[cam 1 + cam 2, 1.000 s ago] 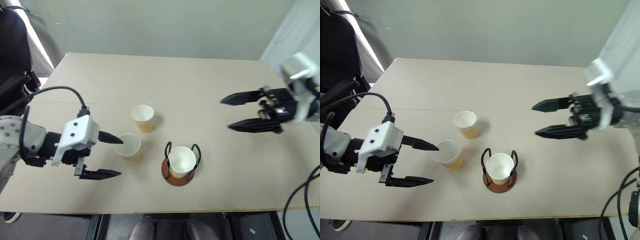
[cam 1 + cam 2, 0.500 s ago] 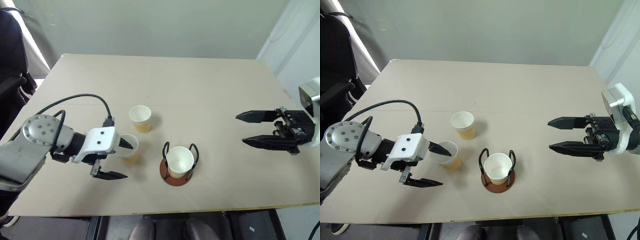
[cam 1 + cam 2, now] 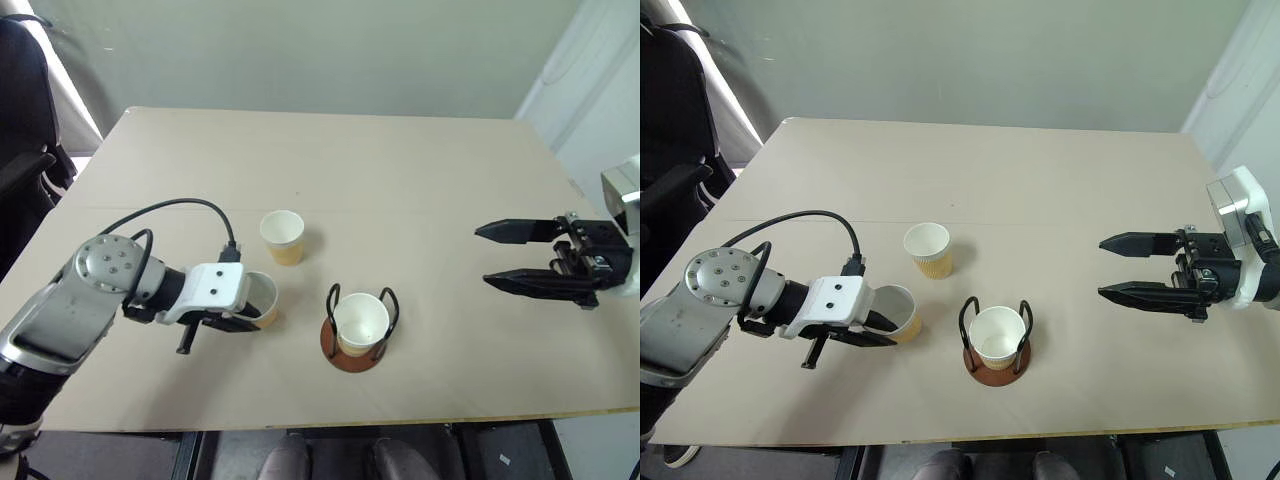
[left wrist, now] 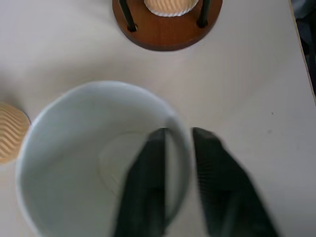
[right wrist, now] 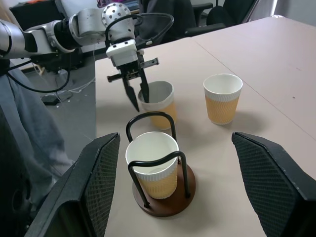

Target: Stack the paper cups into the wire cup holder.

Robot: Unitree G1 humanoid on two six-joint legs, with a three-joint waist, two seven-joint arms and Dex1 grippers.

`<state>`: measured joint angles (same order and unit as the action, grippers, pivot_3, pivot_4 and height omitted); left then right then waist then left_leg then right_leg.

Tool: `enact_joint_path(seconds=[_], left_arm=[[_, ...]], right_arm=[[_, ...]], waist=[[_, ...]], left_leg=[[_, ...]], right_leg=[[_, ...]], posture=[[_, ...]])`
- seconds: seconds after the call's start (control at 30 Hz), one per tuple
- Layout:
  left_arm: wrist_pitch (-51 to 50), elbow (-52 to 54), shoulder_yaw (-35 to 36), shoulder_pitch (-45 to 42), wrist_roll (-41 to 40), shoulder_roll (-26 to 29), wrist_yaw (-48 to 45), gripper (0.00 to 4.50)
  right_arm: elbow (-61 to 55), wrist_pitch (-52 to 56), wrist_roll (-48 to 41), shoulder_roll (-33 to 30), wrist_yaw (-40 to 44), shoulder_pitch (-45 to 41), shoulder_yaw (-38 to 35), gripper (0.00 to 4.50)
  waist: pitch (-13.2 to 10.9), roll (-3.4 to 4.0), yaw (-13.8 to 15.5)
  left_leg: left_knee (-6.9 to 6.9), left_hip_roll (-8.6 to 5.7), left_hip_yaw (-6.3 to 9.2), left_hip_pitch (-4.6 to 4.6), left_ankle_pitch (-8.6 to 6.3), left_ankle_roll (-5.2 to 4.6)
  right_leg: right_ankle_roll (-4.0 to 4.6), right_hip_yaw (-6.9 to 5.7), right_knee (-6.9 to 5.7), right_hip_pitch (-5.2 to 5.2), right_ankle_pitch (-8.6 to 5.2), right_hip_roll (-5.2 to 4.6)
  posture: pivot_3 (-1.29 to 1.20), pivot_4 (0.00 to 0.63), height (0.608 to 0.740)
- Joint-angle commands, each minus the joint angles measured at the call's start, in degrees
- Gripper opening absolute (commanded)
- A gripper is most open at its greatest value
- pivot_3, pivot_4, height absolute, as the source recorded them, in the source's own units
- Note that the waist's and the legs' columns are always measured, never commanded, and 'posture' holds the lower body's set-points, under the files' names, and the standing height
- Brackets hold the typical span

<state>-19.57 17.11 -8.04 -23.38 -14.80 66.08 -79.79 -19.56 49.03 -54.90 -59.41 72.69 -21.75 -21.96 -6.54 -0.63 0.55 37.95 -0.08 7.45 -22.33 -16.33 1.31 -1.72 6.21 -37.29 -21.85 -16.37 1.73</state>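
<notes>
One finger inside, one outside — left claw (image 4: pixel 177 148) pinches the near cup's (image 4: pixel 74 148) wall; right claw (image 3: pixel 1118 267) gapes.

Our left arm reaches in low from the left, its left gripper (image 4: pixel 178 148) angled downward with the two black fingers (image 4: pixel 148 168) pinched together, one on each side of a thin wall. Our right arm is held out on the right, its right gripper (image 3: pixel 1118 267) pointing roughly level toward the middle, fingers spread apart and holding nothing.
</notes>
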Motion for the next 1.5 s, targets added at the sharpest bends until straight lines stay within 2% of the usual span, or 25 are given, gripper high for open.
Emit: enact_joint_path(seconds=[0.03, 0.2, 0.33, 0.47, 0.67, 1.03, 1.2, 1.5], left_arm=[[0.79, -0.24, 0.17, -0.9, 0.67, -0.24, -0.41, 0.02], [1.04, -0.84, 0.35, -1.19, 0.7, -0.48, -0.89, 0.02], [0.19, -0.85, 2.59, -3.49, -2.86, -0.97, -2.42, 0.02], [-0.85, -2.64, 4.75, -10.87, -7.81, -2.0, -5.41, 0.02], [-2.41, -6.82, 3.88, -26.61, -14.27, -6.74, -11.46, 0.02], [5.48, -9.53, -11.61, -39.48, -23.49, -12.07, -12.71, 0.02], [9.18, -11.83, -16.91, -41.65, -22.77, -15.77, -12.71, 0.02], [13.07, -10.76, -22.86, -41.94, -24.36, -15.06, -12.71, 0.02]], right_arm=[[-0.92, -1.28, -0.64, -1.2, -0.54, -0.17, -2.36, 3.67], [-0.46, -2.04, 0.04, -1.34, -0.86, -0.42, -1.5, 3.67], [-0.19, -2.5, 0.11, -1.68, -0.96, -0.74, -1.23, 3.67], [-0.44, -2.92, 0.09, -2.46, -0.11, -0.42, -1.29, 3.67], [-0.26, -3.69, 0.74, -3.99, 0.79, 1.16, -2.27, 3.67], [-1.4, -4.11, 0.72, -5.03, -1.21, 3.09, -4.23, 3.67], [-3.47, -3.05, 0.15, -5.23, -2.9, 5.32, -6.47, 3.67], [-4.95, -2.35, -0.7, -5.5, -4.56, 7.33, -8.99, 3.67]], waist=[[0.01, 0.01, -0.02], [0.01, 0.02, 0.02], [0.01, 0.01, 0.04], [0.01, 0.0, 0.23], [0.02, 0.0, 0.3], [0.02, 0.0, 0.41], [0.01, -0.01, 0.45], [0.02, 0.0, 0.43]], left_leg=[[0.0, 0.0, 0.0, 0.0, 0.0, 0.0], [0.0, 0.0, 0.0, 0.0, 0.0, 0.0], [0.03, 0.0, 0.0, 0.0, 0.0, 0.0], [0.06, 0.0, 0.0, -0.01, 0.0, 0.0], [0.11, -0.03, 0.01, -0.04, -0.01, -0.02], [0.15, -0.04, 0.0, -0.06, -0.02, -0.04], [0.21, -0.03, -0.01, -0.08, -0.04, -0.07], [0.24, -0.05, -0.04, -0.11, -0.05, -0.1]], right_leg=[[0.0, 0.0, 0.0, 0.0, 0.0, 0.0], [0.0, 0.0, 0.0, 0.0, 0.0, 0.0], [0.0, 0.0, -0.02, 0.0, 0.0, 0.0], [0.0, -0.01, -0.04, 0.0, 0.0, 0.0], [-0.02, -0.01, -0.02, 0.01, 0.01, -0.01], [-0.1, 0.01, 0.02, 0.03, 0.0, -0.02], [-0.16, 0.01, 0.03, 0.04, -0.02, -0.02], [-0.25, 0.05, 0.04, 0.04, -0.08, -0.03]], posture=[[0.0, 0.15, 0.74], [0.0, 0.15, 0.74], [0.0, 0.15, 0.74], [0.0, 0.15, 0.74], [0.0, 0.15, 0.74], [0.0, 0.15, 0.74], [0.0, 0.15, 0.74], [0.0, 0.15, 0.74]])
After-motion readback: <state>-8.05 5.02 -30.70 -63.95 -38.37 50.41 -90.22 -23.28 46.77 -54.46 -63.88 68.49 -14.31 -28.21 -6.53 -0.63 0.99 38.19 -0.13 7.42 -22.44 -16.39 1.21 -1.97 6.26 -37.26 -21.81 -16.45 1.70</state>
